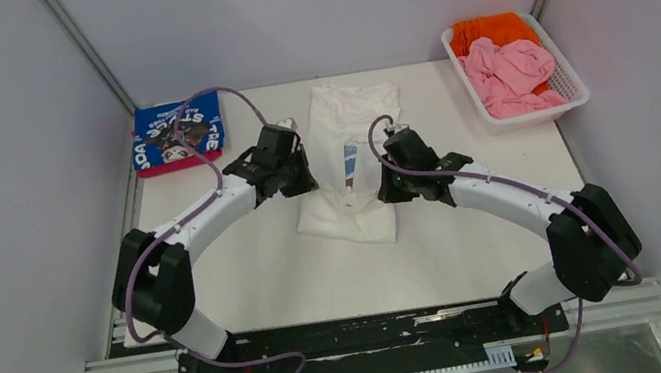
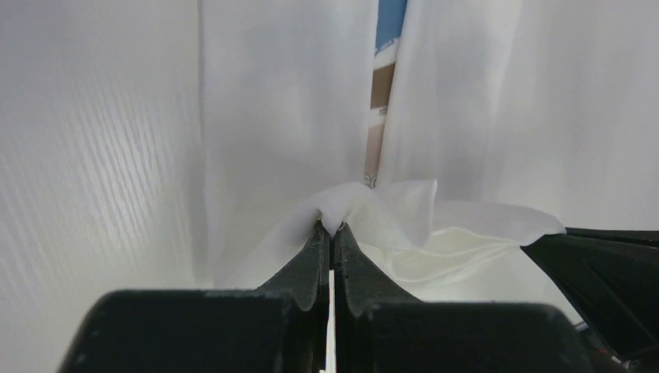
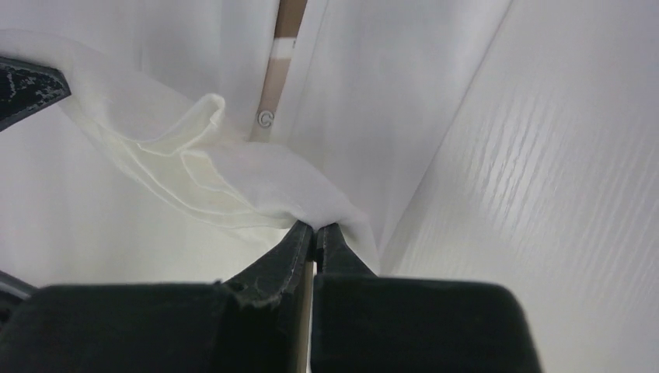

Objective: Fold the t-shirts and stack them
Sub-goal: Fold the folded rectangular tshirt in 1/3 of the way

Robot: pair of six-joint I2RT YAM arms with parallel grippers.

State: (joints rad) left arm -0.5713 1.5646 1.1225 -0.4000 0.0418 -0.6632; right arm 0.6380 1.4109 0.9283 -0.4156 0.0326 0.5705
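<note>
White t-shirt (image 1: 350,117) lies lengthwise mid-table (image 1: 259,269), side panels folded in, narrow strip of blue/brown print (image 1: 350,161) showing in the gap between them; left gripper (image 1: 303,179) and right gripper (image 1: 385,182) sit at its near end, one on each side; both wrist views show the jaws pressed together on a small bunch of white cloth at the very tips, left (image 2: 330,227) and right (image 3: 313,227), with the edge lifted off the table between them; looks like the start of the lengthwise fold, near end toward the far end. Risks: the bite is shallow, so a quick pull could slip the cloth out of one side and leave the fold skewed; can't tell how many layers each pinch holds, so if only the top layer is caught, the lower one stays flat and the tucked panels splay open; uneven travel between the arms would twist the hem and widen the print gap; the grippers are near each other, and the right one's finger shows at the edge of the left wrist view, so drifting inward risks contact. Folded blue t-shirt (image 1: 179,136) at far left is the likely stack spot; pink t-shirt (image 1: 510,70) and orange t-shirt (image 1: 488,30) wait in the white basket (image 1: 574,90) far right, not yet folded.
</note>
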